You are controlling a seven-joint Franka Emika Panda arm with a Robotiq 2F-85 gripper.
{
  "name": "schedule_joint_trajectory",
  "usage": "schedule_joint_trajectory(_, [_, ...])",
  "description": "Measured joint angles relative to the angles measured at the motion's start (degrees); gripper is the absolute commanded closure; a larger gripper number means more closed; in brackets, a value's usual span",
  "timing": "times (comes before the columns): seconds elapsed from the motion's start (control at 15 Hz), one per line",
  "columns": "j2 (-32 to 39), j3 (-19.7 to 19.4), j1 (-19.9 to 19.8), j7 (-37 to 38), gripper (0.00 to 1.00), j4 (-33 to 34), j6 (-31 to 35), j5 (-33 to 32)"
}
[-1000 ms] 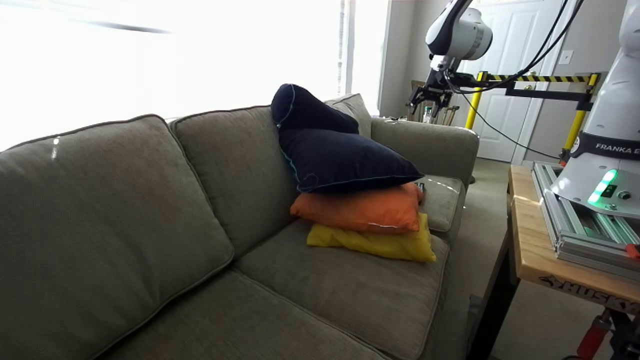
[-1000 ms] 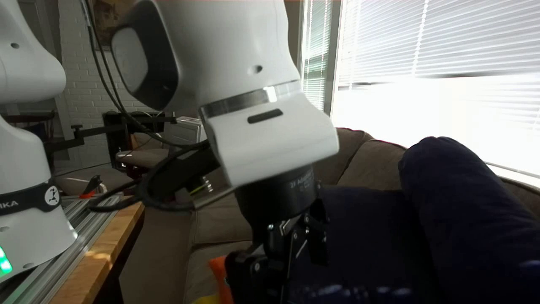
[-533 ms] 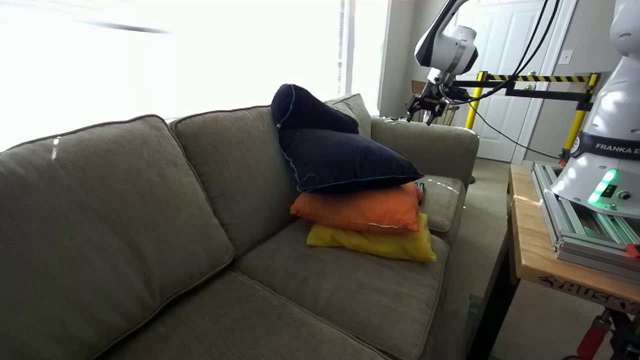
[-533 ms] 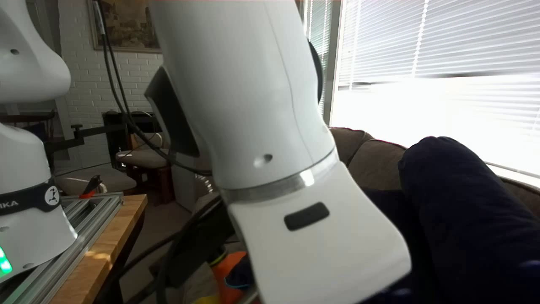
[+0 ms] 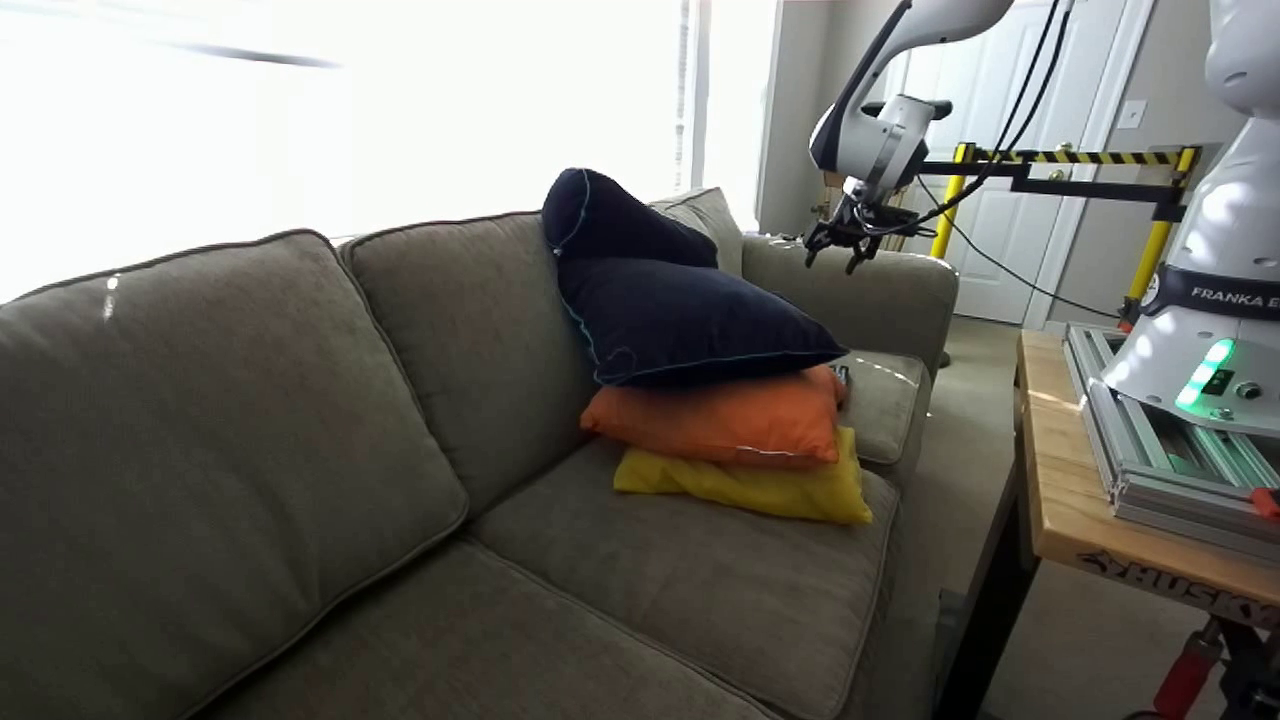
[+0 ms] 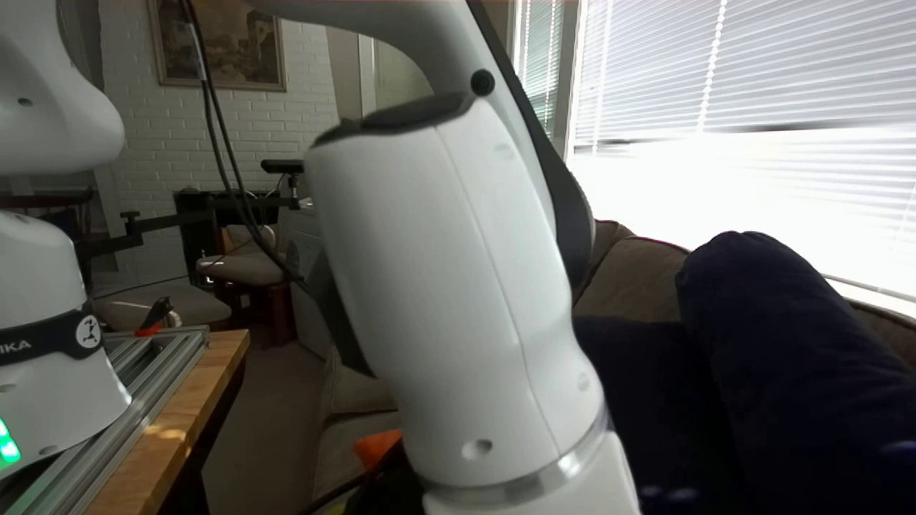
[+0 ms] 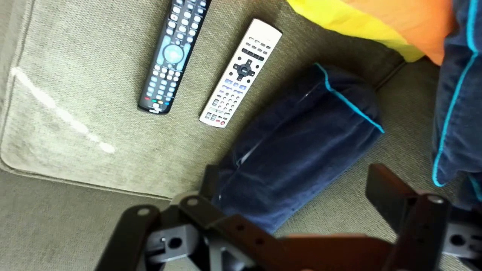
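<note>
Where the bolster lies: loose on the sofa, dark blue with bright piping at one end, held by nothing
Fingers: parted wide, grasping nothing; in the wrist view one of them covers a bit of the bolster's unpiped end
Gripper: above the bolster and, as far as I can judge, not touching it
Hold on the bolster: not made; I judge the reach over it well along, with closing on anything undone
White remote: near the bolster's side, apart from it, not picked up
Black remote: on that same side, farther from the bolster, not picked up
Orange pillow: past the bolster's piped end, lying over the yellow pillow
Navy cushion: beyond the bolster's piped end, resting over the orange one
Arm: stretched out from its base, which stands well apart from the bolster; the forearm slopes down and the wrist aims the fingers downward over the bolster, at a slight tilt; in an exterior view its white links fill the middle, and the gripper does not show
</note>
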Motion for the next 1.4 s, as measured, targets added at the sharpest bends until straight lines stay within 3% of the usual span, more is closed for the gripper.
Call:
schedule_joint_trajectory(0.53, [6.13, -0.71, -3.61, -3.26, 0.00, 5.72, -7.03, -1.14])
schedule_joint_trajectory(1.4, [8.04, -0.31, -4.36, -5.87, 0.00, 7.71, -8.49, -1.64])
